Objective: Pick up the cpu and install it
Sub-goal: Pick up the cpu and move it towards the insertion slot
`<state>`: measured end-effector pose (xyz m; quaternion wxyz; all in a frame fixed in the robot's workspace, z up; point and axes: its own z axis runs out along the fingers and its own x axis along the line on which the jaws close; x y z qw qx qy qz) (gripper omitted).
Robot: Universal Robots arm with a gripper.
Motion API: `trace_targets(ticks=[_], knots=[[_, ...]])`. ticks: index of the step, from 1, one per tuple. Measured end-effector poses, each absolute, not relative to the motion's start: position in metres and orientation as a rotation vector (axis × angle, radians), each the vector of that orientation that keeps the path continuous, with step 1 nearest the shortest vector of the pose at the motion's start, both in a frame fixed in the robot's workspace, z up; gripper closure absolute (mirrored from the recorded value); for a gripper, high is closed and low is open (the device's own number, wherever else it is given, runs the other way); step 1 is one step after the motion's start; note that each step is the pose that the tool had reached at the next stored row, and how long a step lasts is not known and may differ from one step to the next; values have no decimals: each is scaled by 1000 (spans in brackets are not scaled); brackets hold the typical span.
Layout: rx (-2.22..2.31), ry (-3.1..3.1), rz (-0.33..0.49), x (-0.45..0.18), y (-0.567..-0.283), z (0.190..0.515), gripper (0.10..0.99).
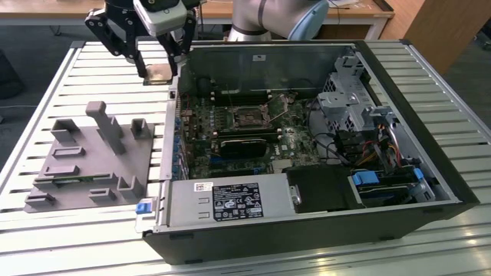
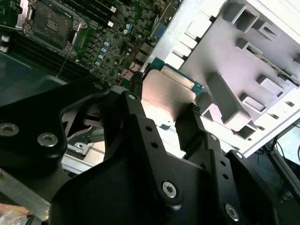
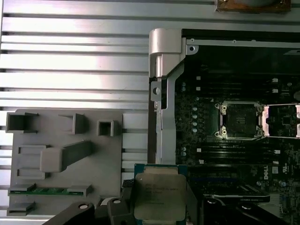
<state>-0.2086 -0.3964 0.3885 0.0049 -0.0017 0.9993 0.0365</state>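
My gripper (image 1: pixel 158 73) is shut on the cpu (image 1: pixel 160 71), a small flat square chip with a silvery top, and holds it in the air above the slatted table, just outside the open computer case (image 1: pixel 307 149) on the exterior view's left. In both wrist views the cpu (image 2: pixel 166 96) (image 3: pixel 159 194) sits clamped between the black fingers (image 2: pixel 140 126). The open cpu socket (image 1: pixel 249 118) (image 3: pixel 240 121) lies on the motherboard inside the case, some way from the chip.
A grey plastic tray (image 1: pixel 84 164) (image 3: pixel 61 159) with upright posts lies on the table beside the case. Its metal side wall (image 3: pixel 164 93) stands between gripper and motherboard. Drive cages and cables (image 1: pixel 360 115) crowd the case's far side.
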Motion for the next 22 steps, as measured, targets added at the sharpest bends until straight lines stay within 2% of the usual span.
trace_targets(ticks=[22], knots=[[-5,3130,114,-186,-390,389,553]])
